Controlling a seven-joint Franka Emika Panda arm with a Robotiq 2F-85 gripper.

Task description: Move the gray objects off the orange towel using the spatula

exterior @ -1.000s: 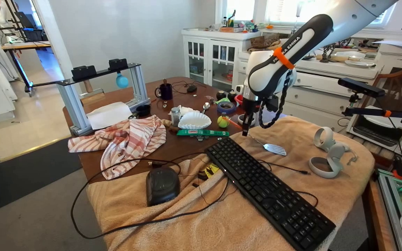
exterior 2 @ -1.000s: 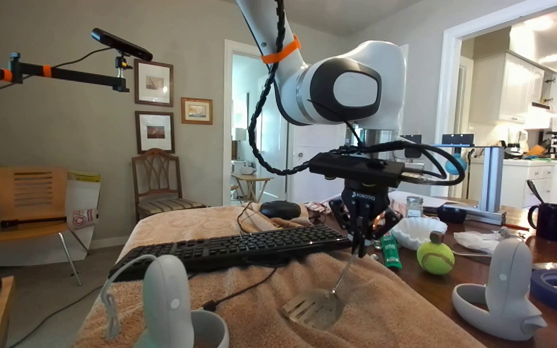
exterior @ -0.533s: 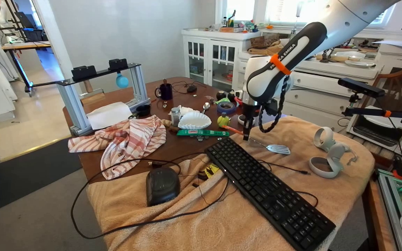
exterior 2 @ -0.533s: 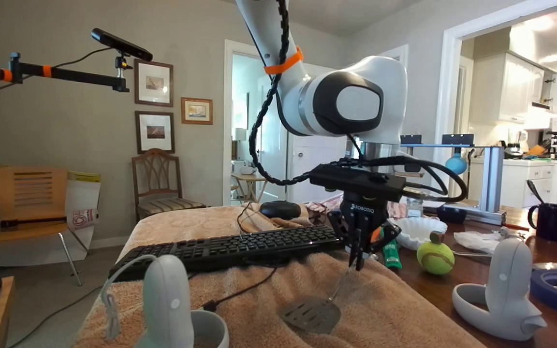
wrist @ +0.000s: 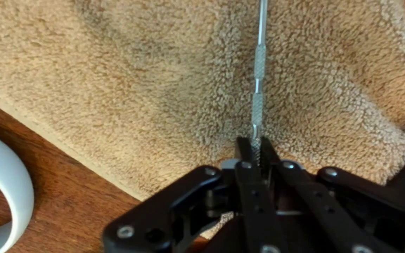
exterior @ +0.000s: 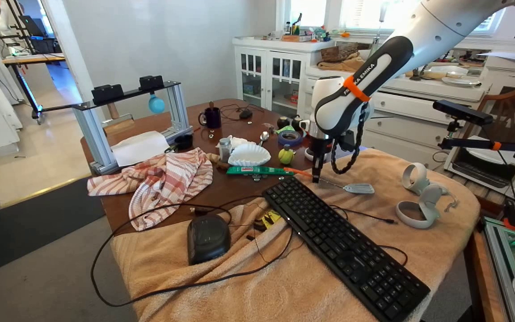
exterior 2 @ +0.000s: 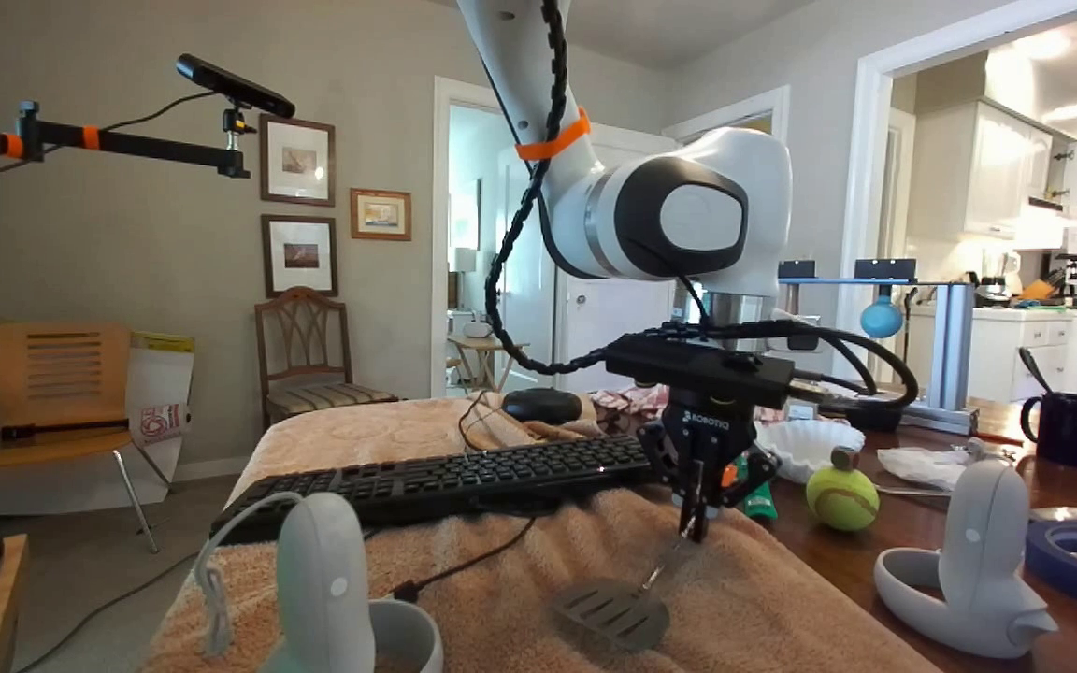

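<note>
Black, clamped tight, the hand [wrist: 255,147] grips the slotted spatula [exterior 2: 611,614] by its slim shaft [wrist: 259,63], apt to twist; beneath, rumpled orange towel [exterior: 423,252] may snag the blade [exterior: 359,188]; farther along that towel, gray VR controllers [exterior: 430,200] could topple if shoved.

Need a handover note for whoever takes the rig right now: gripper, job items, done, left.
Gripper: shut on the spatula by its shaft.
Blade: over the orange towel, contact unclear.
Gray items: two gray loops on the towel, apart from the blade; another gray object on the wooden table.
Done: spatula gripped; one gray object off the towel.
Left: push the gray loops off the towel.
</note>
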